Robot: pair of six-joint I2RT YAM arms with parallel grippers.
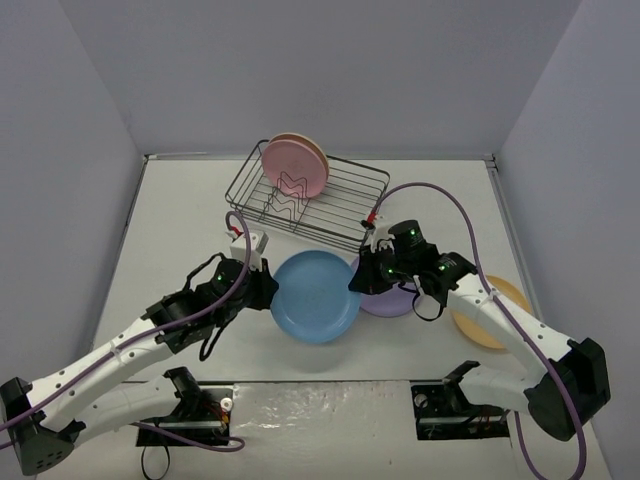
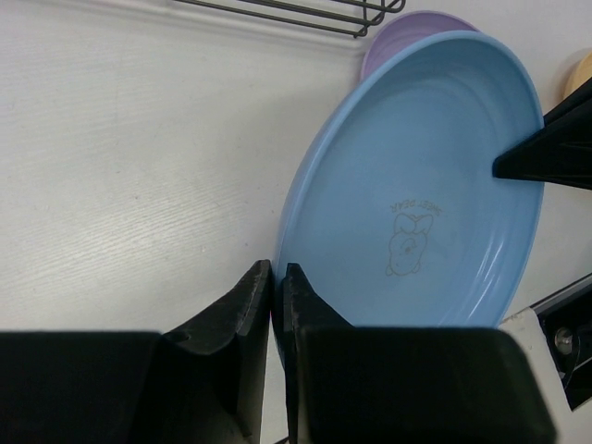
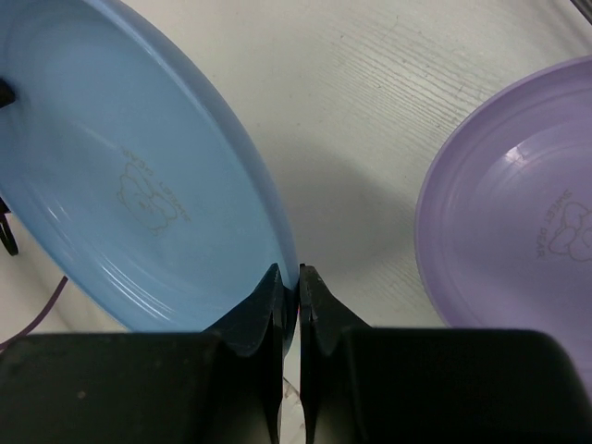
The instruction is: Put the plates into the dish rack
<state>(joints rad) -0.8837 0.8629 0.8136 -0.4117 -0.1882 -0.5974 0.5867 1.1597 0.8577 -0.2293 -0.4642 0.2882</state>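
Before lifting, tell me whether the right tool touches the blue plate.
Touching. Right wrist view shows the right tool pinching the blue plate at its rim, no gap.

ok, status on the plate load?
Left gripper and right gripper both shut on blue plate rim, opposite sides. Pink plate upright in dish rack. Purple plate lies flat beside right gripper; path to rack looks open.

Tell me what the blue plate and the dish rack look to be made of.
The blue plate looks like plastic, matte with a soft sheen: even colour, thin rim, a faint outlined figure at its centre. The dish rack looks like thin metal wire, dark, perhaps coated: see-through bars.
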